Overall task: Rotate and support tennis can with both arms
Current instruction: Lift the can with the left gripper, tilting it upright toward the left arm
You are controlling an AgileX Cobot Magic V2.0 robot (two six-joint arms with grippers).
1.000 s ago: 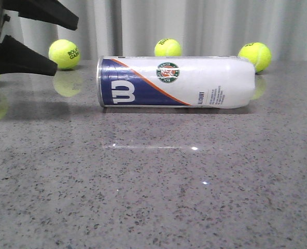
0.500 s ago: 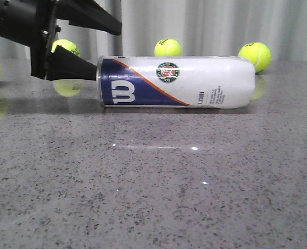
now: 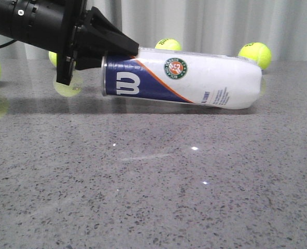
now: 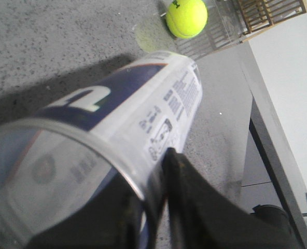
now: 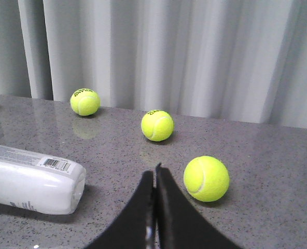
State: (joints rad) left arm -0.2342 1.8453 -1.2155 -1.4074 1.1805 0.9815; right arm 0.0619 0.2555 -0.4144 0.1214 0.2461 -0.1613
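I see my left gripper (image 3: 114, 49) reaching in from nine o'clock, clamped over the tennis can (image 3: 184, 78) rim, that end raised off the table (image 3: 153, 187); right gripper (image 5: 154, 207) pinched together, empty

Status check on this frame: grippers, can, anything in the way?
Left gripper clamped on tennis can rim, that end lifted. Right gripper shut, empty, off the can. Tennis ball close beside right gripper.

White-and-navy tennis can (image 3: 182, 79) on its side, rim end lifted
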